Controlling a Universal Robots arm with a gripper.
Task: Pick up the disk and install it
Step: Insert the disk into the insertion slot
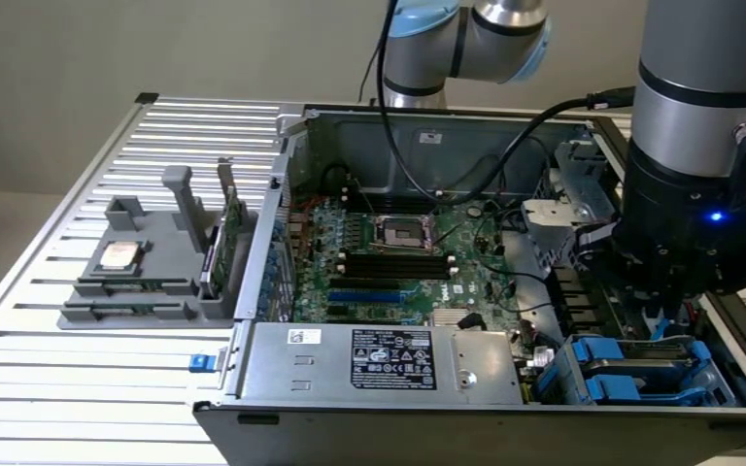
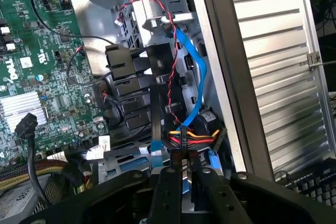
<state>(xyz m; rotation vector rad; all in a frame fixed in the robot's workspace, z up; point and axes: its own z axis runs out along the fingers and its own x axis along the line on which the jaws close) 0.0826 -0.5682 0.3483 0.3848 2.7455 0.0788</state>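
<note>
Slatted metal table (image 1: 75,388), exterior view's left: grey holder block (image 1: 140,301) carrying a small square silver chip (image 1: 119,255) lying flat and a thin green card (image 1: 226,228) standing on edge. Centre: open computer case (image 1: 412,146) with green motherboard (image 1: 399,252) and a labelled power-supply box (image 1: 387,359) along its near side. Exterior view's right: the disk (image 1: 639,367), in its blue carrier, lying in the drive bay at the case's near corner, the gripper (image 1: 659,309) just above it; in the wrist view its fingers (image 2: 168,192) stand nearly together, a narrow slit between, by a cable bundle (image 2: 191,136), and whether they pinch anything cannot be told.
</note>
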